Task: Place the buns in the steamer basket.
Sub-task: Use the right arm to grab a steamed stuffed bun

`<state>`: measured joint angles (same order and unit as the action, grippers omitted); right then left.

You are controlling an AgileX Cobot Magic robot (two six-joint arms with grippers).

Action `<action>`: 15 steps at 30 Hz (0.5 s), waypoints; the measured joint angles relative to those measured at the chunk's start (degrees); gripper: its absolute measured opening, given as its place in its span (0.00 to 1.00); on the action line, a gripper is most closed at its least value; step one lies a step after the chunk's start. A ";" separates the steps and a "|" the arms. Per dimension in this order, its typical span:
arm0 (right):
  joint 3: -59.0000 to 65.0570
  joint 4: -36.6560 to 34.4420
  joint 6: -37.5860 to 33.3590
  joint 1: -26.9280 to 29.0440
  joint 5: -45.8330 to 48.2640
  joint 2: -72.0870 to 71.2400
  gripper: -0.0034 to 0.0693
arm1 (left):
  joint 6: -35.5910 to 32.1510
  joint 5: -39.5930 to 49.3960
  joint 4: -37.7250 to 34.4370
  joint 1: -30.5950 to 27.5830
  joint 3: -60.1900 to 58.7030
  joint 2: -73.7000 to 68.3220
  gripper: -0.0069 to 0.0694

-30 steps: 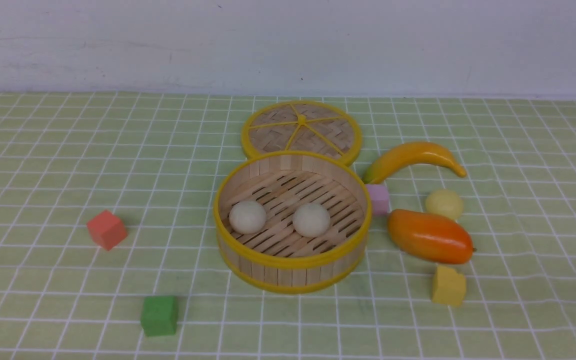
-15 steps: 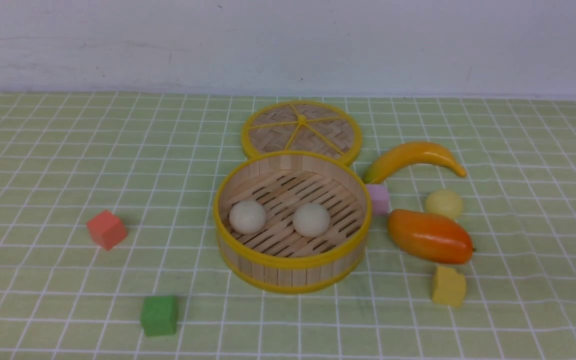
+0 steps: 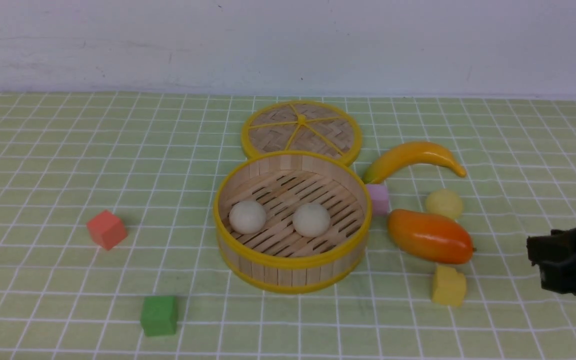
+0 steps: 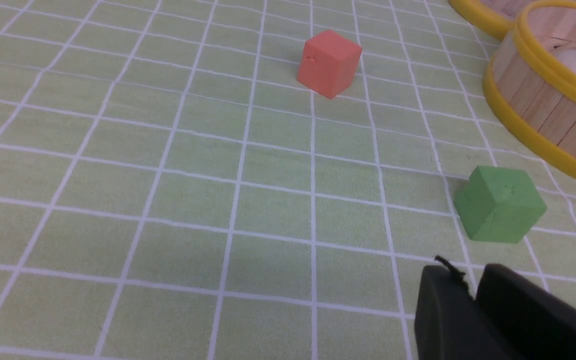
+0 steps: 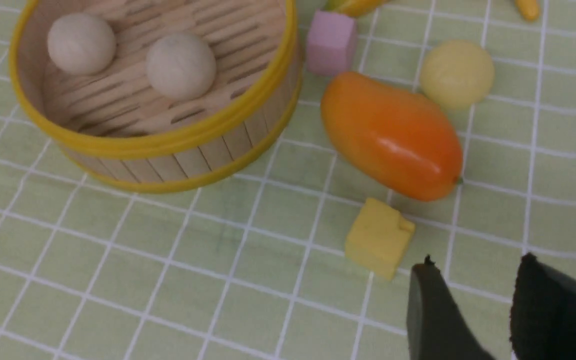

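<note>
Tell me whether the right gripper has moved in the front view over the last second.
Yes. The right gripper has entered from the right edge, toward the unmoved yellow cube; earlier it was out of view.

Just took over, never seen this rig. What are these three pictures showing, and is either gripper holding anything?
This is a two-armed robot. The wide picture looks forward from between the arms; the others are wrist cameras. On the green checked cloth stands the steamer basket with two off-white buns inside. The pale yellow bun lies outside, behind the mango. Around it lie a lid, a banana, a pink cube, a red cube. The right gripper is open and empty, near the yellow cube. The left gripper, near the green cube, holds nothing; its fingers sit close together.
</note>
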<state>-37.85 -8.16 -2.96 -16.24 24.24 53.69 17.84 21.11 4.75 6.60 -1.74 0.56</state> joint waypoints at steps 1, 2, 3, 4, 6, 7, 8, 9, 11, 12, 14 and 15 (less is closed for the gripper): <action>0.00 -0.33 -0.47 -0.19 -1.66 0.07 0.38 | 0.00 0.00 0.00 0.00 0.00 0.00 0.22; 0.00 -0.47 -0.73 -0.31 -2.68 0.12 0.38 | 0.00 0.00 0.00 0.00 0.00 0.00 0.22; 0.00 -0.61 -0.80 -0.32 -3.14 0.25 0.38 | 0.00 0.00 0.00 0.00 0.00 0.00 0.22; 0.00 -0.74 -0.86 -0.32 -3.43 0.42 0.38 | 0.00 0.00 0.00 0.00 0.00 0.00 0.22; 0.00 -0.78 -0.92 -0.32 -3.43 0.73 0.38 | 0.00 0.00 0.00 0.00 0.00 0.00 0.22; 0.00 -0.85 -1.00 -0.32 -2.84 1.23 0.38 | 0.00 0.00 0.00 0.00 0.00 0.00 0.22; 0.00 -0.98 -1.09 -0.32 -2.08 1.50 0.38 | 0.00 0.00 0.00 0.00 0.00 0.00 0.22; 0.00 -0.98 -1.14 -0.32 -1.88 1.65 0.38 | 0.00 0.00 0.00 0.00 0.00 0.00 0.22; 0.00 -0.98 -1.14 -0.32 0.09 2.30 0.38 | 0.00 0.00 0.00 0.00 0.00 0.00 0.22; 0.00 -0.98 -1.19 -0.32 1.29 2.61 0.38 | 0.00 0.00 0.00 0.00 0.00 0.00 0.22; 0.00 -0.98 -1.57 -0.32 4.07 3.24 0.38 | 0.00 0.00 0.00 0.00 0.00 0.00 0.22; -0.02 -1.03 -2.22 -0.32 5.51 3.60 0.38 | 0.00 0.00 0.00 0.00 0.00 0.00 0.22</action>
<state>-37.87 -9.18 -5.18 -16.56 29.75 57.28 17.84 21.11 4.75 6.60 -1.74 0.56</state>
